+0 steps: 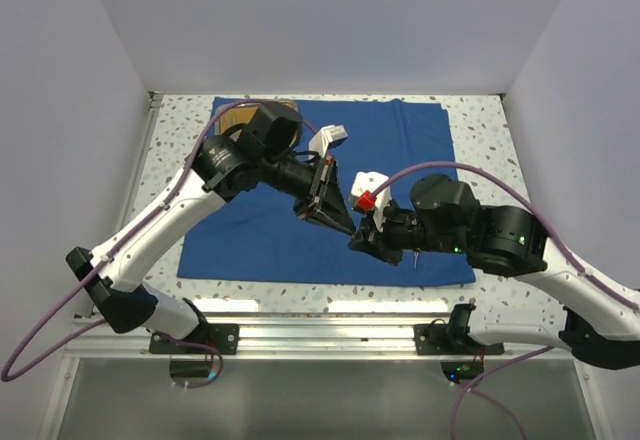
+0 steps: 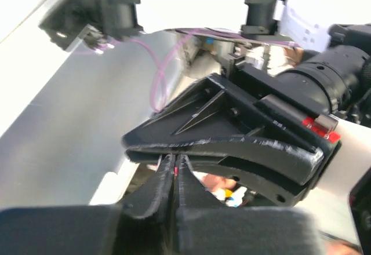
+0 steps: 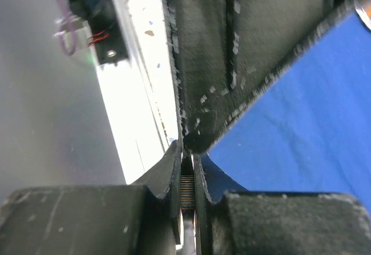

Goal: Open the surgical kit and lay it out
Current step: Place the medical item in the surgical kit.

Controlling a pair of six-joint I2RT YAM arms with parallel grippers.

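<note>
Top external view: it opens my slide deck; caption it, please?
Left gripper and right gripper meet nearly tip to tip over the spread blue cloth wrap, tray at its far-left corner.

White-shelled, black-jointed left arm [image 1: 165,222] & right arm [image 1: 580,290] are trailing thin purple cables [image 1: 440,166]. Matte-black, rough-printed plastic left claw [image 2: 175,165] & right claw [image 3: 186,161] are showing triangular ribs; small red tab [image 1: 366,200] is marking right one.
</note>
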